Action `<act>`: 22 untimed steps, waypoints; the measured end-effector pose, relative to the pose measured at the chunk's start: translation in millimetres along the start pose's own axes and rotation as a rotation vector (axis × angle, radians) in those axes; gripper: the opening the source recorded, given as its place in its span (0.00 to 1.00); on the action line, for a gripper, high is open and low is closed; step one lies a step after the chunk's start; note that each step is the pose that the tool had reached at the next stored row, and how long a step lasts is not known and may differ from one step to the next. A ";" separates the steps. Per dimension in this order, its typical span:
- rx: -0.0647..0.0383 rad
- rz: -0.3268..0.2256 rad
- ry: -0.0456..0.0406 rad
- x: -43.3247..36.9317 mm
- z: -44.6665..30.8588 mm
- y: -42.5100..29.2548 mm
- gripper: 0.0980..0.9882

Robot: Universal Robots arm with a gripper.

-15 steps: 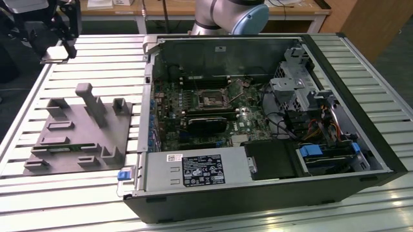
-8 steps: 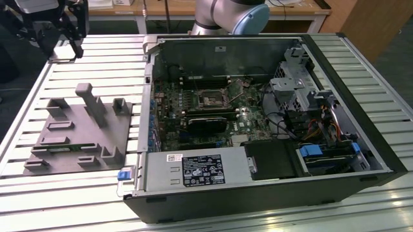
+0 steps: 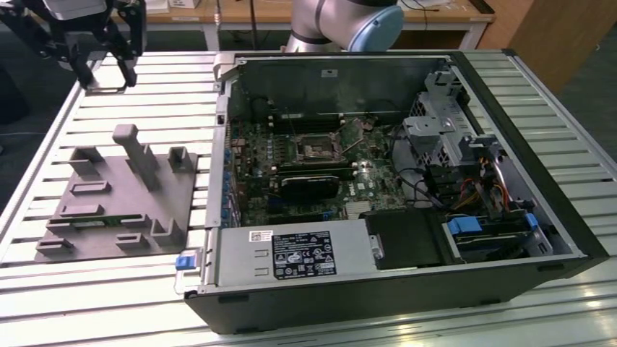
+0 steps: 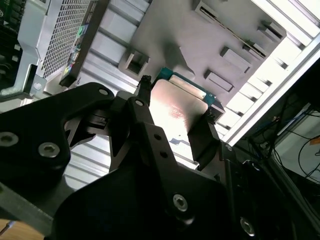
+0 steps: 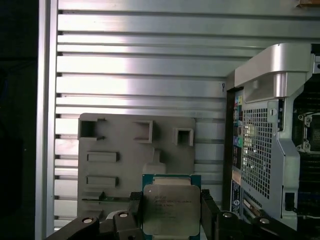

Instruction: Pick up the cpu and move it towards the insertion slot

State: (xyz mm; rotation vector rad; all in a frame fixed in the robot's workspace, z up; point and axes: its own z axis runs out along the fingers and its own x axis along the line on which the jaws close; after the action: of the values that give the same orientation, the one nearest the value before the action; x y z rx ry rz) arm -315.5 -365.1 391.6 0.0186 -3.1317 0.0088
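One gripper (image 5: 171, 210) grips one cpu (image 5: 171, 211) (one insertion slot (image 3: 316, 151) apart)

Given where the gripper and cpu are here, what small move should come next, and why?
Probably carry it toward the exterior view's right, over the open case. The gripper holds the cpu between its fingers, lifted above the grey fixture, while the insertion slot sits uncovered on the motherboard, well off from the gripper.
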 end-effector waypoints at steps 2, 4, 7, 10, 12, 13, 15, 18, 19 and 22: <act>0.000 0.000 0.0001 -3.6 -0.1 0.0 0.50; 0.000 0.000 0.0000 -7.5 -0.1 0.0 0.50; 0.000 0.000 0.0000 -13.4 -0.1 -0.1 0.50; 0.000 0.000 0.0000 -19.4 -0.2 -0.2 0.50; 0.000 0.000 0.0001 -23.3 -0.3 -0.2 0.50; 0.000 0.000 0.0000 -25.2 -0.2 -0.3 0.50; 0.000 0.000 0.0000 -29.1 -0.3 -0.3 0.50; 0.000 0.000 0.0000 -34.6 -0.3 -0.4 0.50; 0.000 0.000 0.0000 -36.4 -0.3 -0.3 0.50; 0.000 0.000 0.0000 -41.9 -0.4 -0.4 0.50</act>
State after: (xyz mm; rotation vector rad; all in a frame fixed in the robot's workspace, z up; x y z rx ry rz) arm -273.6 -365.0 391.7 0.0186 -3.1317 0.0087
